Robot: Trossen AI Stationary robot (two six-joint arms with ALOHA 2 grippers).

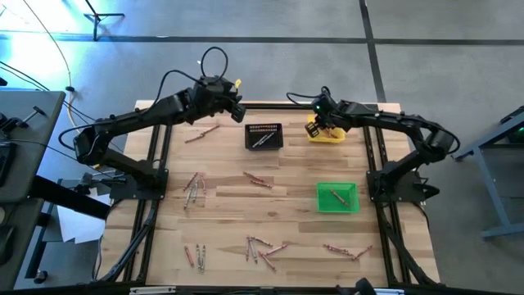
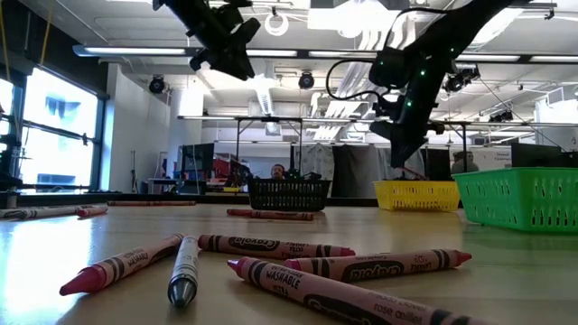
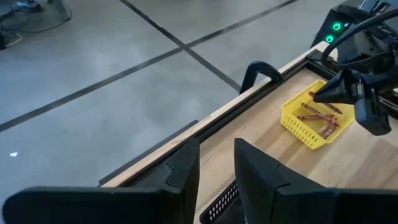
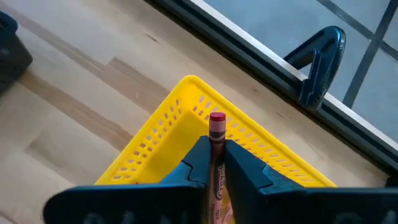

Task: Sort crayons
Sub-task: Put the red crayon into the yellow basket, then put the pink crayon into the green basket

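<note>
I have the right gripper point(image 4: 216, 163) pinching a red crayon point(image 4: 217, 134) directly over the yellow bin point(image 4: 163, 134), so next I judge it needs releasing; the left gripper point(image 3: 216, 163) waits, spread, empty.

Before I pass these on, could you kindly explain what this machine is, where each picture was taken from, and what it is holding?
These show two dark robot arms at a wooden table, sorting crayons into small bins. One picture looks straight down from above, one looks level across the tabletop, and two come from cameras on the arms' wrists.

Loose crayons lie scattered on the table. At the far edge stand a black bin and a yellow bin; a green bin sits nearer, on the right, with a crayon in it.

The right gripper hangs over the yellow bin with a reddish crayon between its jaws, pointing down into the bin, where other crayons already lie. The left gripper hovers near the black bin, jaws apart and holding nothing.
</note>
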